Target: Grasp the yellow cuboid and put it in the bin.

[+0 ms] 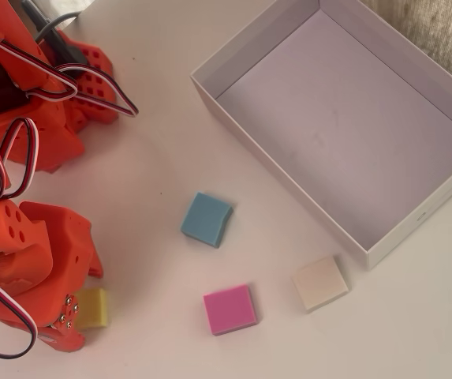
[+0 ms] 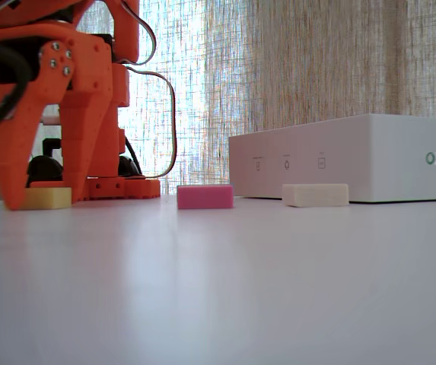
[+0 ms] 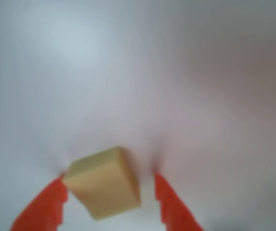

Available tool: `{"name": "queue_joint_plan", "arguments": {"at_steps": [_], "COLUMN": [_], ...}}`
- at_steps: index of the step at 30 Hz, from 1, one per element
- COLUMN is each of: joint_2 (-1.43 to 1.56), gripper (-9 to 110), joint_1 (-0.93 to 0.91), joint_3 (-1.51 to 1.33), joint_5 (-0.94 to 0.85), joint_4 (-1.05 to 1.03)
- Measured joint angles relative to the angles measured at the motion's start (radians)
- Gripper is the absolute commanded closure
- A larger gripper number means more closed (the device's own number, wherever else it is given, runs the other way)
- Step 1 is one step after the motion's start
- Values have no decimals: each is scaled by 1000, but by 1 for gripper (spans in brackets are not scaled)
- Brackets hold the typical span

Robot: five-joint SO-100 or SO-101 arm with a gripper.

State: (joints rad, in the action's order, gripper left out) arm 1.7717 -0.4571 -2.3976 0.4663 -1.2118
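The yellow cuboid (image 1: 95, 308) lies flat on the white table at the lower left of the overhead view, partly under my orange gripper (image 1: 72, 320). In the fixed view the gripper (image 2: 44, 194) reaches down to the table with its fingers on either side of the cuboid (image 2: 46, 198). The blurred wrist view shows the cuboid (image 3: 104, 187) between the two fingertips of the gripper (image 3: 109, 179). The left tip touches it and a gap remains on the right, so the gripper is open. The bin (image 1: 281, 170), a white box with a lilac floor, sits at the upper right, away from the gripper.
A blue block (image 1: 207, 219), a pink block (image 1: 229, 309) and a cream block (image 1: 320, 283) lie between the gripper and the bin. The arm's orange base (image 1: 52, 95) and its cables fill the upper left. A curtain hangs behind the bin (image 2: 339, 156).
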Motion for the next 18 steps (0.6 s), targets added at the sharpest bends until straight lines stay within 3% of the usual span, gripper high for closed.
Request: {"name": "queue_joint_plan", "arguments": {"at_steps": [10,15,18], "joint_2": [-18,-18,-18], "gripper": [92,110,110], "joint_1": [-6,-18,-37], "joint_3": [3,3,3], "joint_5": [-14,-14,-14], "joint_4": [44,63,67]}}
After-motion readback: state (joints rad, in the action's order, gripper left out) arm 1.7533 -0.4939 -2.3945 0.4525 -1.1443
